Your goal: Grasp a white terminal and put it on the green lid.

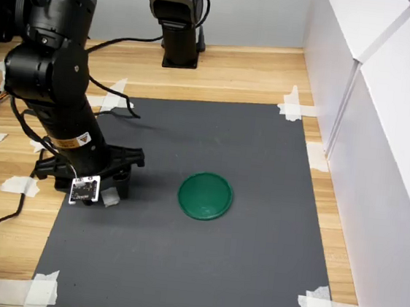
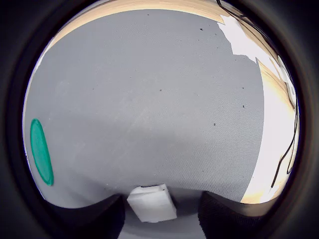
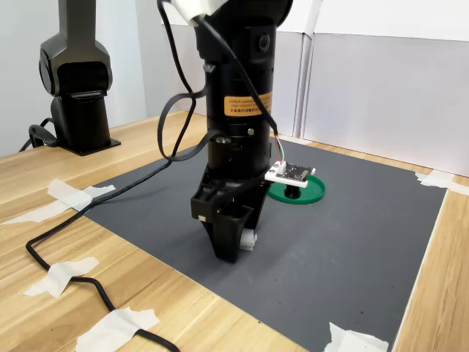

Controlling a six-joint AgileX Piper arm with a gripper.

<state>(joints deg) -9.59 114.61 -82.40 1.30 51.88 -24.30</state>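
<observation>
The white terminal (image 2: pixel 152 202) is a small white block lying on the dark grey mat (image 1: pixel 263 159). It sits between my gripper's two dark fingers; it is close against one finger, and a gap shows on the other side. My gripper (image 2: pixel 162 211) is open and lowered to the mat, near the first exterior view's left edge of the mat (image 1: pixel 109 191). In the second exterior view the terminal (image 3: pixel 249 239) peeks out beside the fingers. The green lid (image 1: pixel 205 195) lies flat on the mat a short way off toward the first exterior view's right, with nothing on it.
A second black arm base (image 1: pixel 182 19) stands on the wooden table behind the mat. White panels (image 1: pixel 382 143) wall off the first exterior view's right side. White tape pieces (image 1: pixel 292 104) hold the mat corners. A black cable (image 3: pixel 66 268) trails across the wood.
</observation>
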